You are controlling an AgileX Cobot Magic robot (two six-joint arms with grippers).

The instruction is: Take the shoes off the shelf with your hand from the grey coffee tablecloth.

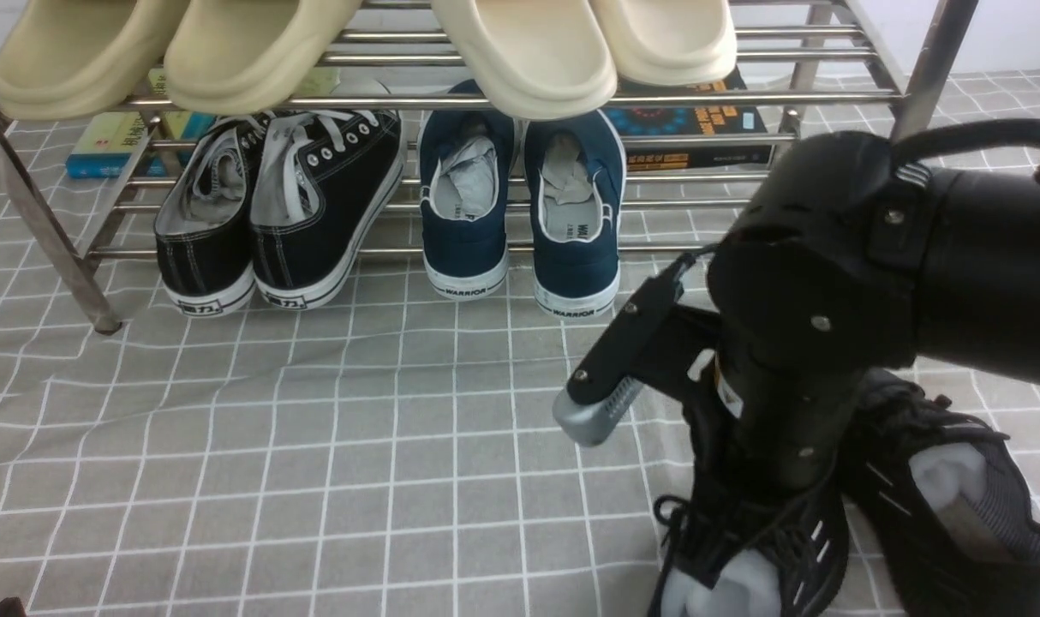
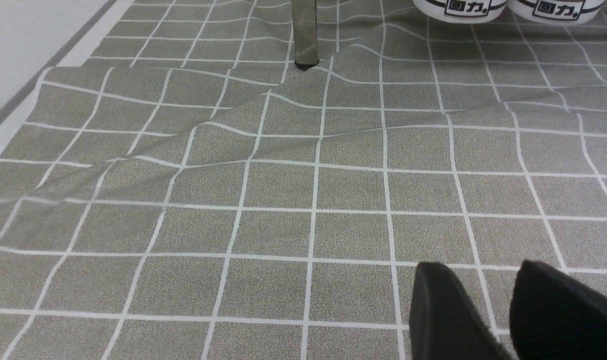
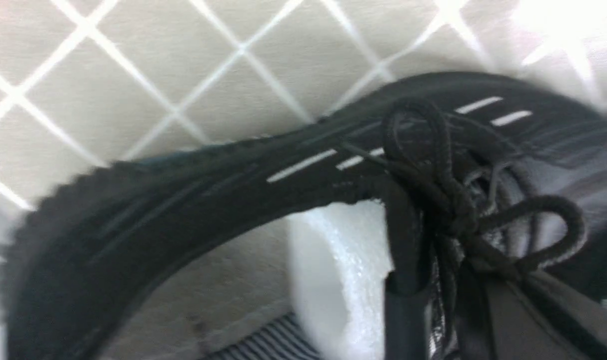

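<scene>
The two black mesh shoes point(image 1: 940, 514) are at the front right over the grey coffee tablecloth point(image 1: 314, 446), in front of the shelf point(image 1: 828, 96). My right hand reaches down into the left one point(image 1: 768, 557). My right gripper point(image 3: 436, 320) is shut on that shoe's point(image 3: 183, 200) collar by the tied laces, one finger inside beside white foam stuffing point(image 3: 338, 270). In the front view the shoe hides the fingertips. My left gripper point(image 2: 481, 280) hangs open over bare cloth point(image 2: 283, 190), holding nothing.
Black canvas sneakers point(image 1: 271, 214) and navy slip-ons point(image 1: 520, 206) sit on the shelf's lower tier, with beige slippers point(image 1: 229, 51) above. Books point(image 1: 117, 141) lie behind. A slanted shelf leg point(image 1: 40, 223) stands at the left, and the cloth is wrinkled near it.
</scene>
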